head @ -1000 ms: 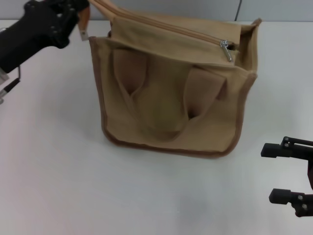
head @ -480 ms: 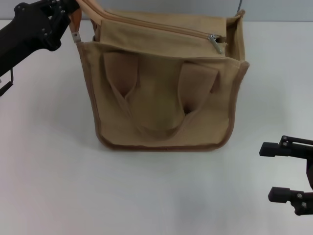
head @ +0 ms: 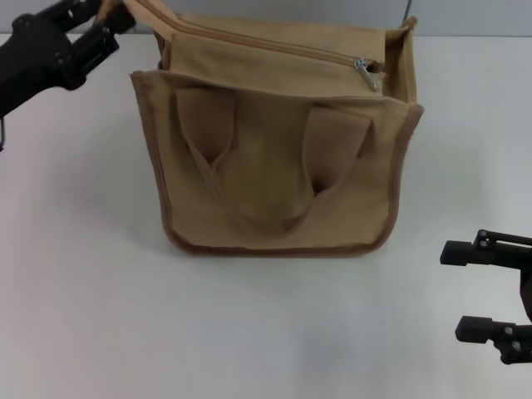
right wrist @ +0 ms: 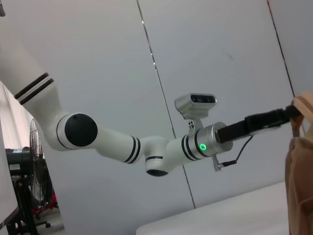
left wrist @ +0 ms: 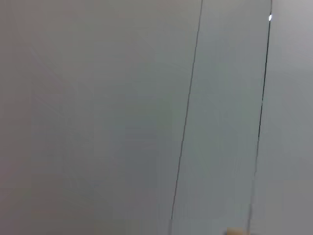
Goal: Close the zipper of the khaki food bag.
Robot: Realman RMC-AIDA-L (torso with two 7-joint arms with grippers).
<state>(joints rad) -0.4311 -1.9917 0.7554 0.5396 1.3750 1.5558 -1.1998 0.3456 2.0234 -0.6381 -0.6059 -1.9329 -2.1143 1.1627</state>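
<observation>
The khaki food bag (head: 274, 166) stands on the white table, with its handles hanging down the front. Its zipper (head: 266, 43) runs along the top, and the silver pull tab (head: 365, 71) sits near the right end. My left gripper (head: 110, 18) is at the bag's top left corner, opening to let go of the tan end of the bag's top. In the right wrist view the left arm (right wrist: 195, 142) reaches to the bag's edge (right wrist: 299, 161). My right gripper (head: 467, 291) is open and empty, low on the right, apart from the bag.
The white table (head: 83, 291) spreads around the bag. A grey panelled wall (left wrist: 122, 117) fills the left wrist view, with a small tan bit (left wrist: 234, 231) at its edge. A fan (right wrist: 34, 196) stands far off in the right wrist view.
The bag shifted left and squared up one second ago, then stayed still. My left gripper has drawn slightly farther left at the corner. The right gripper has not moved.
</observation>
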